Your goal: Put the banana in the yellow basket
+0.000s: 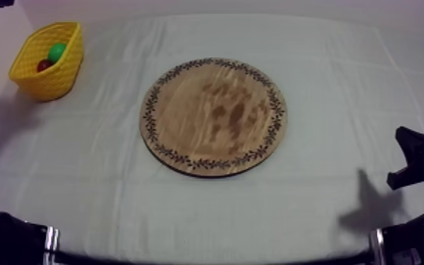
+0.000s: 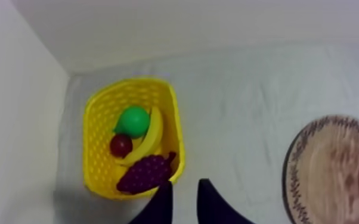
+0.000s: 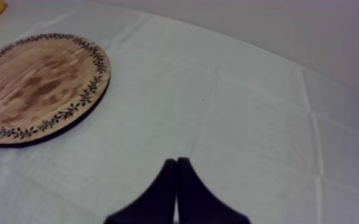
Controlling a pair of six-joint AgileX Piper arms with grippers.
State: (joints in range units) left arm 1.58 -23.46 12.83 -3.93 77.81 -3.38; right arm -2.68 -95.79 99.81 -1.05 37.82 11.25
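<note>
The yellow basket (image 1: 39, 77) stands at the table's far left corner. In the left wrist view the banana (image 2: 152, 134) lies inside the basket (image 2: 98, 113), among a green pear (image 2: 133, 121), a small red fruit (image 2: 121, 145) and a bunch of grapes (image 2: 146, 173). My left gripper (image 2: 185, 183) hovers above the basket's near rim, open, with nothing between its fingers. The round wooden board (image 1: 213, 116) lies bare at the table's middle. My right gripper (image 3: 176, 161) is shut on nothing, low over the cloth to the right of the board (image 3: 39, 83).
My right arm (image 1: 422, 158) sits at the table's right edge. The pear (image 1: 57, 51) and the red fruit (image 1: 44, 65) peek over the basket's wall. White walls close in behind and left of the basket.
</note>
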